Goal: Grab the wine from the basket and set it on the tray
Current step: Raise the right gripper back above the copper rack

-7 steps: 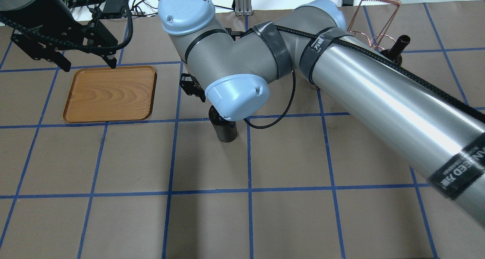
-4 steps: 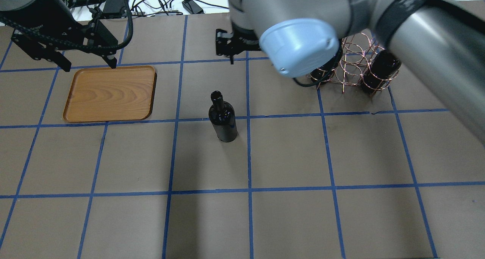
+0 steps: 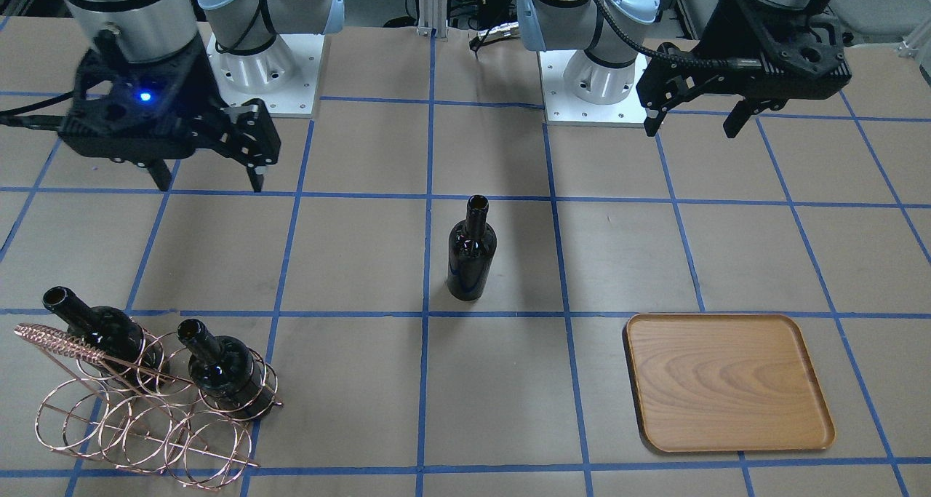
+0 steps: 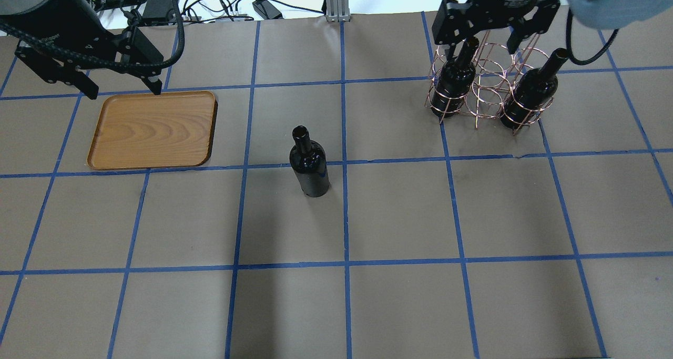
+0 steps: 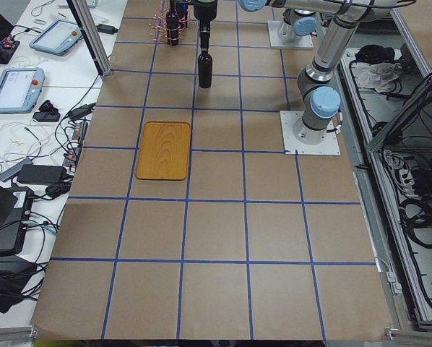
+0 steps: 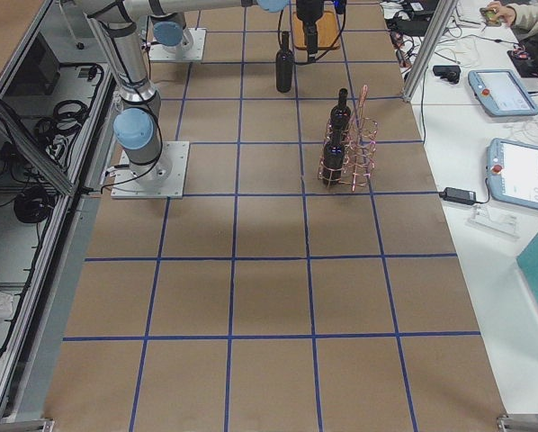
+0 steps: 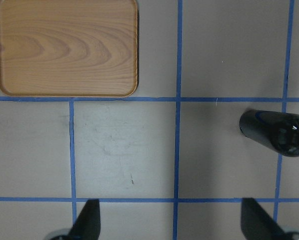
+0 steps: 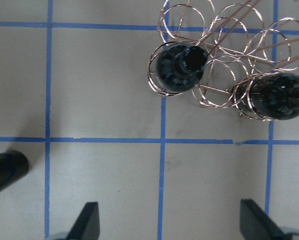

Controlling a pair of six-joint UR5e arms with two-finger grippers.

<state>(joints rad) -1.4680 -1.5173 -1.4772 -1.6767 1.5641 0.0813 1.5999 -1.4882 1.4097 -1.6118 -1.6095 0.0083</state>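
1. The wine (image 4: 309, 164) stands upright on the table (image 4: 399, 296), about midway across, neck open to the ceiling. Neither gripper touches it, and it is neither in the basket nor on the tray.
2. Its base sits just beside a crossing of the blue tape lines (image 4: 345, 217), with a good gap on either side: the tray is well off one way, the basket well off the other.
3. The tray (image 4: 152, 130) lies flat on the robot's left. Its low dark rim and rounded corners show all round, and its edge nearest the robot runs just along a tape line. The side edge facing the wine is well apart from it.
4. The left gripper (image 4: 124, 92) hangs in the air near the tray with its jaws spread wide and nothing between them. From its own wrist camera the tray shows below at one corner and the wine at the opposite edge, both outside the span of the fingers.
5. The basket (image 4: 483, 93) sits on the robot's right, with two more bottles (image 4: 455, 78) leaning in its wire loops, one at each end, with loops between them and necks tilted upward.
6. The right gripper (image 4: 476, 49) hovers above the basket, jaws wide apart and gripping nothing. From the front it is plainly well above the wire and the bottle necks, touching none of them
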